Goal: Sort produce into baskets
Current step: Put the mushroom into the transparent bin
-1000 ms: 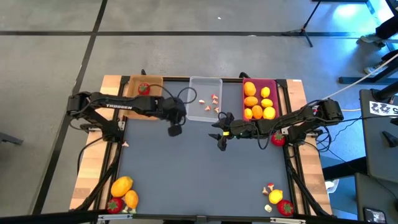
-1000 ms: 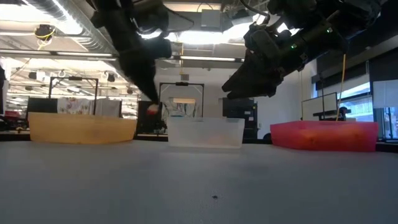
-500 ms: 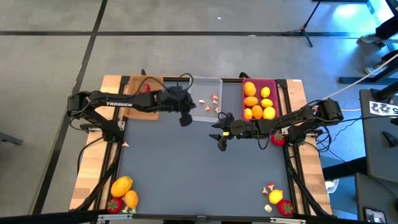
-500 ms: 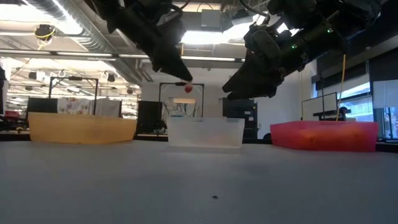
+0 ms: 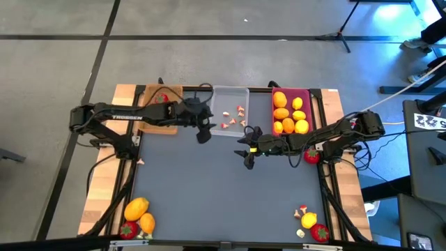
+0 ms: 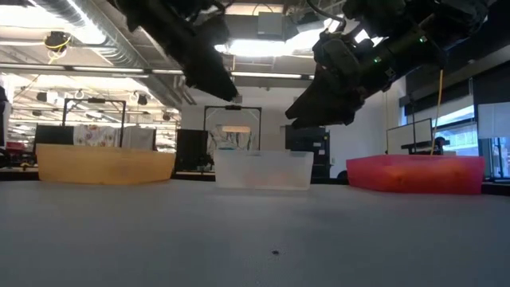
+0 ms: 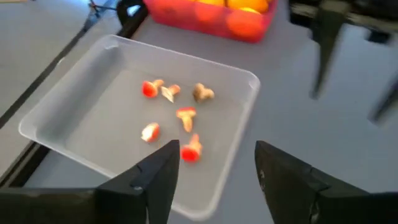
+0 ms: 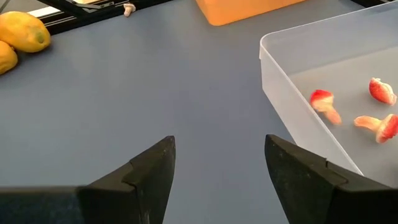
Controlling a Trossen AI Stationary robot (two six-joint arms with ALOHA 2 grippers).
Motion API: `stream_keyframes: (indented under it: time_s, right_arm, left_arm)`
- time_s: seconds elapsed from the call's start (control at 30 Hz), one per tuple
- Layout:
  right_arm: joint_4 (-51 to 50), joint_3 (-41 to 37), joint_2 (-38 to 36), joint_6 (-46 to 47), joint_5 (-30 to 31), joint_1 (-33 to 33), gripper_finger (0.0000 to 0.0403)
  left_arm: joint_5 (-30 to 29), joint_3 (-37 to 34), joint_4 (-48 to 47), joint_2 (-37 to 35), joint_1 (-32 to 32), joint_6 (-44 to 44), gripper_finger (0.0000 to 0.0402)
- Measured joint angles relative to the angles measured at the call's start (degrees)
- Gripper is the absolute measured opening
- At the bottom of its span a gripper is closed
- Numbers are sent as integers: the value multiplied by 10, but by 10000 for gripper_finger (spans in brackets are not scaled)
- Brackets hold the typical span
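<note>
**Left end effector released over clear tray, right waiting mid-surface**

Left end effector is at the near-left corner of the clear tray, up off the surface. Fingers are spread, nothing between them. In the left wrist view six mushroom bits lie on the clear tray's floor, one of them just past the fingertips.

Right end effector hangs above the surface, just in front of the clear tray and left of the pink tray. Fingers are apart and hold nothing; the right wrist view shows bare surface between them.

Where the produce is:
- Brown tray, back left: one strawberry, partly hidden by the left arm.
- Clear tray, back middle: mushroom bits only.
- Pink tray, back right: yellow and orange fruits, tightly packed.
- Front left corner of the surface: two orange fruits and a strawberry.
- Front right corner: a yellow fruit, a strawberry, small mushroom bits.
- Right edge, beside the right arm: another strawberry.

The low view shows the three trays in a row at the back, brown, clear, pink, with both arms above them.
</note>
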Motion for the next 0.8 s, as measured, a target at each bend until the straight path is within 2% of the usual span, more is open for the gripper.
stream_keyframes:
  time_s: [0.17,0.43,0.6,0.8]
  right_arm:
    - [-6,0,0,0,0,0,243]
    - [-7,0,0,0,0,0,243]
    - [-7,0,0,0,0,0,243]
    - [-8,0,0,0,0,0,243]
  left_arm:
    - [1,0,-87,-58,-43,-6,210]
    - [2,0,-234,-127,-126,-89,202]
    - [1,0,-338,-129,-172,-150,202]
    - [1,-4,-446,-97,-204,-195,202]
